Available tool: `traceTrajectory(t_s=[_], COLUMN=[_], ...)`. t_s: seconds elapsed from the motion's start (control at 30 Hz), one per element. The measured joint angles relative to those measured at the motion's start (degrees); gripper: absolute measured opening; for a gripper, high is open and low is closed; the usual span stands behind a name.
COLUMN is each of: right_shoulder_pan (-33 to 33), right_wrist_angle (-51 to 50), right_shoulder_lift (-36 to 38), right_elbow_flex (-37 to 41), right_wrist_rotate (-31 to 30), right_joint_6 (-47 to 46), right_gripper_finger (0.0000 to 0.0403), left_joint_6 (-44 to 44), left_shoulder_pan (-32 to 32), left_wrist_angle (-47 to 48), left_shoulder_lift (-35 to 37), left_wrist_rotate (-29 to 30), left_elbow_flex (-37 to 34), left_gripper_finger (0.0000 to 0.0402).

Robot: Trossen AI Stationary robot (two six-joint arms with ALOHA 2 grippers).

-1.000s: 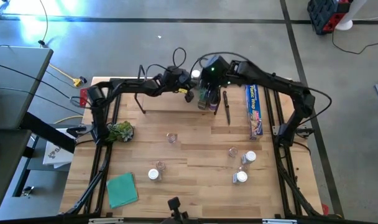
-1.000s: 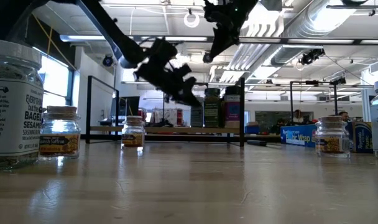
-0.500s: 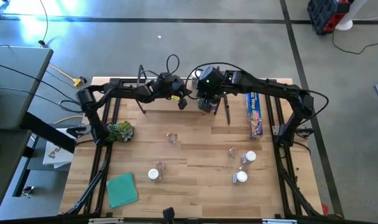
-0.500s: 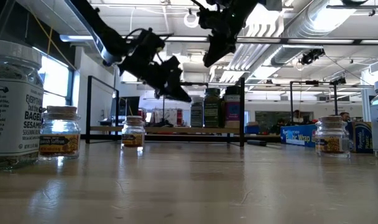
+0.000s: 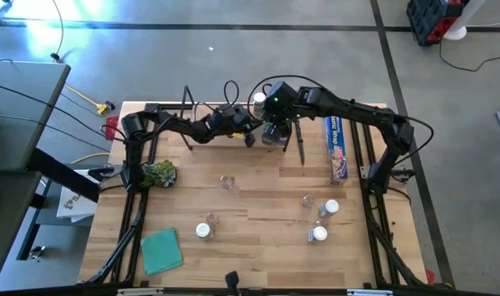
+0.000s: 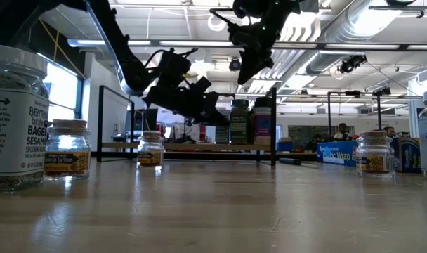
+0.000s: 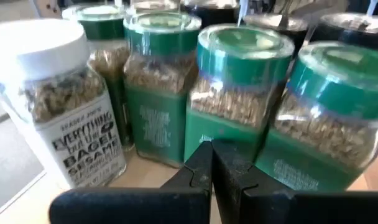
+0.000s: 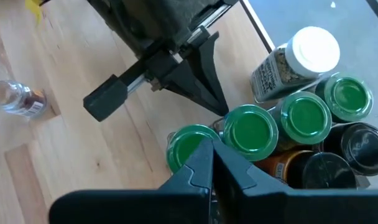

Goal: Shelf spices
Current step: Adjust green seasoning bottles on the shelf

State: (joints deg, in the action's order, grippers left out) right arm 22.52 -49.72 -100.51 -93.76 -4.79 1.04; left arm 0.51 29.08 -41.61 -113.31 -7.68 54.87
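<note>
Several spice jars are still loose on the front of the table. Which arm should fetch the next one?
Either. Three loose jars sit on the right arm's side, against three nearer the left. Both the right gripper and the left gripper are shut, empty, and at the shelf, so neither has a head start.

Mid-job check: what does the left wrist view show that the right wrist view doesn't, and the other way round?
Only the left wrist view: the labels on the green-lidded jars and the seeds inside them. Only the right wrist view: lids from above, two dark-lidded jars, a lone small jar out on the table, and the left hand, shut, at the green-lidded jars. Both show that cluster and their own shut fingers.
</note>
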Motion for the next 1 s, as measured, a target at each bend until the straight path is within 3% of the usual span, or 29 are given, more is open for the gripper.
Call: traceTrajectory(t_s=[0.57, 1.0], right_shoulder_pan=[0.0, -3.9], right_wrist_angle=[-0.2, -2.7], right_shoulder_lift=[0.0, -0.6], right_elbow_flex=[0.0, 0.0], right_wrist_rotate=[0.3, 3.8], right_joint_6=[-0.2, 4.8], right_gripper_finger=[0.0000, 0.0000], left_joint_6=[1.1, 4.2], left_shoulder_pan=[0.3, -1.8], left_wrist_angle=[2.1, 15.6], left_shoulder_lift=[-2.2, 3.8], left_wrist_rotate=[-0.2, -1.0], left_elbow_flex=[3.3, 3.2], left_gripper_finger=[0.0000, 0.0000])
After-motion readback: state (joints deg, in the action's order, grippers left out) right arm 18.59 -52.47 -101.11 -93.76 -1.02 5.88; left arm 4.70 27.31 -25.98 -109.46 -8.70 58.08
